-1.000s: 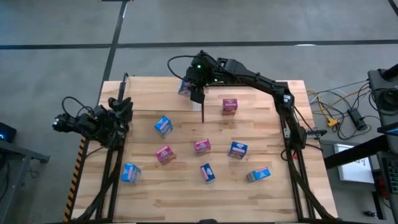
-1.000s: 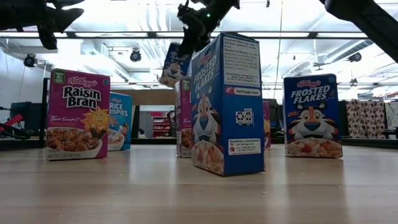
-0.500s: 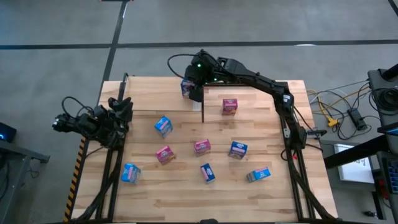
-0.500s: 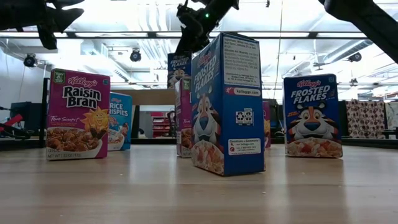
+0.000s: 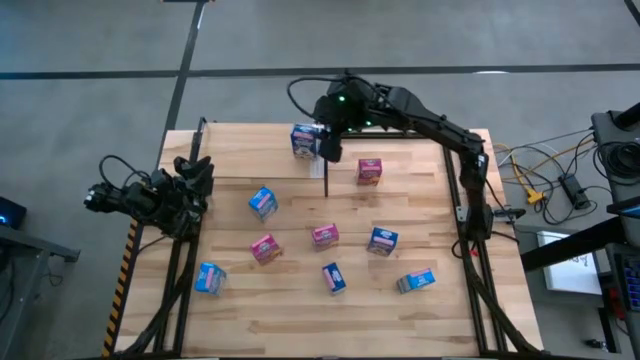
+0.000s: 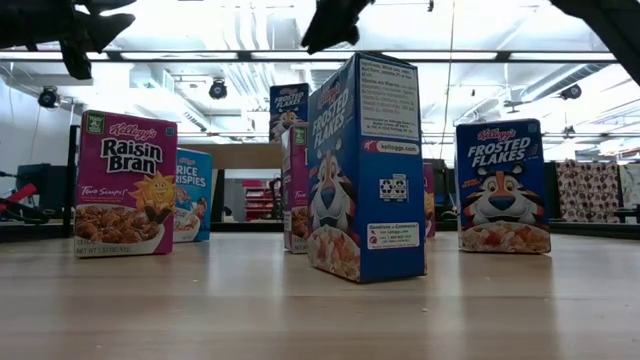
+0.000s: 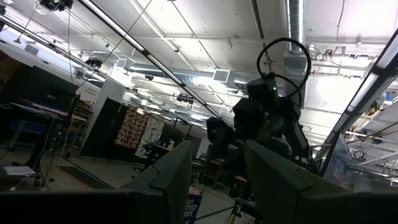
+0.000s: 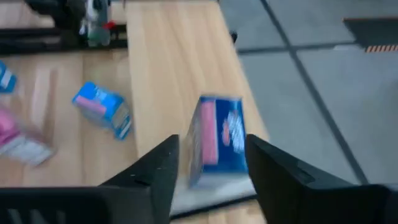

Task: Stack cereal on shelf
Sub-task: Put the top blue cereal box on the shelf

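A blue cereal box stands upright on its base on the pale shelf, at the end with the white strip; it also shows in the low view and the right wrist view. My right gripper hovers open just right of and above it, touching nothing. Several more cereal boxes, blue and pink, stand on the table. My left gripper waits open and raised at the table's left edge.
On the table stand a pink box, a blue box, two pink ones and blue ones; one lies flat near the right. Bare planks lie along the near edge.
My right gripper held the blue box tilted over the shelf, set it upright there and let go. It then drew back up and toward the table's right edge, away from the box. The box stays standing on the shelf.
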{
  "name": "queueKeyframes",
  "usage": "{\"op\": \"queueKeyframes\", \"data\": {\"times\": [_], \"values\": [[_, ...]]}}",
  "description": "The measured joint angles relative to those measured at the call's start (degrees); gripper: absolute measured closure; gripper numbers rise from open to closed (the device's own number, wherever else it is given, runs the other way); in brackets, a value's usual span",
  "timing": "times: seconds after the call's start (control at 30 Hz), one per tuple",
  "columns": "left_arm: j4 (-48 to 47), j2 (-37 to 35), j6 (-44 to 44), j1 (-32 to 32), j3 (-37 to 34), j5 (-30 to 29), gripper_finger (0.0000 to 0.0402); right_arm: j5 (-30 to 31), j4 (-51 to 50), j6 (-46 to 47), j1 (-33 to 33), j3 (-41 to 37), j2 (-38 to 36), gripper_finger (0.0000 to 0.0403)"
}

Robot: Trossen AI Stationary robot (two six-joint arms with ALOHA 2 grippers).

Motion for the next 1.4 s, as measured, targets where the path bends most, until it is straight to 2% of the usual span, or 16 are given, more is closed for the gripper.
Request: {"op": "queueKeyframes", "data": {"times": [0.13, 0.23, 0.3, 0.43, 0.6, 0.93, 1.2, 1.4], "values": [[0.01, 0.0, 0.0, 0.01, 0.0, 0.0, 0.0267, 0.06, -6.67, 0.15, -0.06, -0.52, -0.13, 0.032], [0.01, 0.0, 0.0, 0.02, 0.0, 0.0, 0.0267, 0.14, -6.43, 0.15, -0.16, -2.67, 0.44, 0.0372], [0.07, 0.0, 0.0, 0.02, 0.0, 0.0, 0.0267, 0.14, -5.14, -0.01, -0.16, -4.86, 1.07, 0.0387], [0.08, 0.0, 0.0, 0.01, 0.0, 0.0, 0.0267, 0.78, -0.33, -0.07, -0.16, -9.31, 2.2, 0.039], [0.06, 0.0, 0.0, 0.01, 0.0, 0.0, 0.0267, 6.09, 5.6, -0.97, -0.17, -12.74, 2.35, 0.039], [0.1, 0.0, 0.0, 0.02, 0.0, 0.0, 0.0267, 6.07, 15.31, -2.18, -0.43, -15.87, 2.38, 0.039], [0.08, 0.0, 0.0, 0.01, 0.0, 0.0, 0.0267, 6.03, 11.92, -0.39, -0.24, -16.5, 2.32, 0.039], [0.05, 0.0, 0.0, 0.02, 0.0, 0.0, 0.0267, 5.89, 11.42, 0.55, 2.66, -17.99, 2.18, 0.039]]}}
